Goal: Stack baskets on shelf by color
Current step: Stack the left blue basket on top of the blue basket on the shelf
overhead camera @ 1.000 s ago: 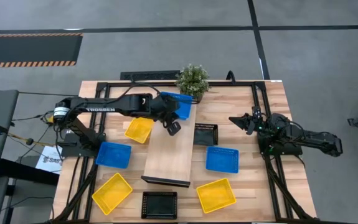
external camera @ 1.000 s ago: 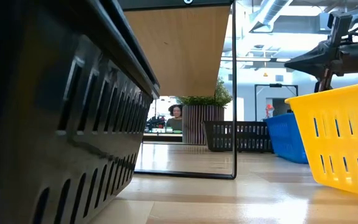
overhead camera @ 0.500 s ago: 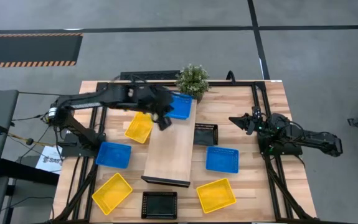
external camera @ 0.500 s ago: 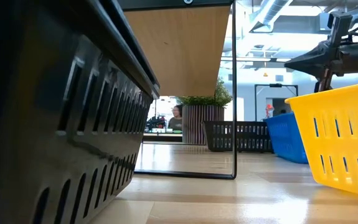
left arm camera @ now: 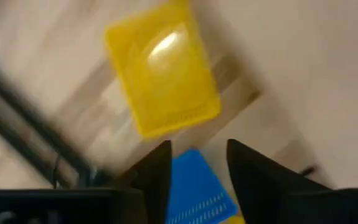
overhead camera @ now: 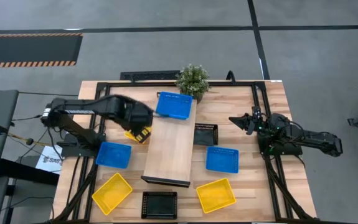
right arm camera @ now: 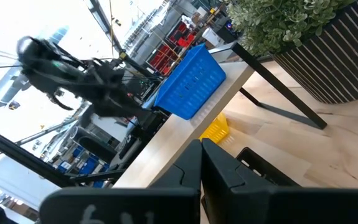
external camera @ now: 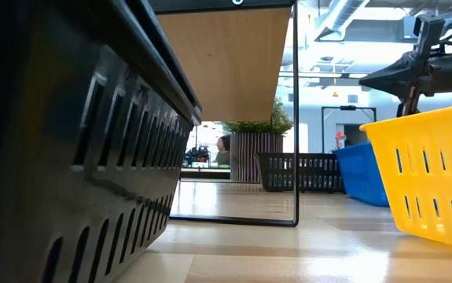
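**One blue basket up on the shelf, left arm over a yellow one**

A blue basket (overhead camera: 174, 105) sits on the far end of the shelf (overhead camera: 171, 151), next to the potted plant (overhead camera: 192, 79); the rest of the plank is bare wood. The left gripper (overhead camera: 142, 132) hangs just off the shelf's left edge, right above a yellow basket (overhead camera: 137, 133) that peeks out from under it. In its wrist view the two fingers (left arm camera: 157, 174) stand apart with nothing between them, a yellow basket (left arm camera: 163, 68) and a blue one (left arm camera: 197, 190) below on the table.

On the left side of the table lie a blue basket (overhead camera: 113, 155) and another yellow basket (overhead camera: 111, 192). A black basket (overhead camera: 159, 203) sits off the shelf's near end, a second black basket (overhead camera: 205, 134) just right of the shelf. Further right: a blue basket (overhead camera: 221, 159) and a yellow basket (overhead camera: 215, 195).

The right gripper (overhead camera: 236, 120) waits at the right side of the table, well apart from every basket, fingers pressed together and empty in its wrist view (right arm camera: 201, 163).
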`<state>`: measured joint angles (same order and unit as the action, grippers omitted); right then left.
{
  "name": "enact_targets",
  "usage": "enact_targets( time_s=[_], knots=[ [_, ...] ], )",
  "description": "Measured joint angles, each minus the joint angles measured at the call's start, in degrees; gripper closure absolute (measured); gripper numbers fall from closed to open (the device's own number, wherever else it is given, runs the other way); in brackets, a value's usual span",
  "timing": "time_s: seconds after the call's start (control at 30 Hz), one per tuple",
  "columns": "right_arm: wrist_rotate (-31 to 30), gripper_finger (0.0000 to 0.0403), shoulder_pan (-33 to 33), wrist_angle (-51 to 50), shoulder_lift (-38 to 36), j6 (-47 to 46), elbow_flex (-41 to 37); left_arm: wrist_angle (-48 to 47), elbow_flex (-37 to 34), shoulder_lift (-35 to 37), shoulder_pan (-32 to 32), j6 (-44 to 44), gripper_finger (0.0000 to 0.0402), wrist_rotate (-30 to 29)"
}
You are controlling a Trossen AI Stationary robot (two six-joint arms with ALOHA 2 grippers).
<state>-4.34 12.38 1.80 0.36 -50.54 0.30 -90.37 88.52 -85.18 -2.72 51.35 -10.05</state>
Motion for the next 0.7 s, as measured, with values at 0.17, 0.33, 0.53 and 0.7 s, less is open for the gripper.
enact_targets(
  time_s=[0.17, 0.33, 0.53, 0.7],
  knots=[
    [0.02, 0.0377, 0.04, -0.02, 0.0, 0.0, 0.01, 0.38, -10.24, 3.64, -1.68, 13.13, 0.0201, 2.68],
    [0.02, 0.0377, 0.02, -0.01, 0.0, 0.0, -0.01, 1.12, -18.13, 6.22, -4.47, 18.44, 0.019, 5.94],
    [0.02, 0.0377, 0.02, -0.04, 0.0, 0.0, 0.01, 7.17, -25.24, 7.96, -7.83, 23.76, 0.0189, 10.8],
    [0.02, 0.0377, 0.02, -0.04, 0.0, 0.0, 0.01, 16.35, -28.26, 7.99, -10.75, 27.35, 0.0189, 13.34]
  ],
)
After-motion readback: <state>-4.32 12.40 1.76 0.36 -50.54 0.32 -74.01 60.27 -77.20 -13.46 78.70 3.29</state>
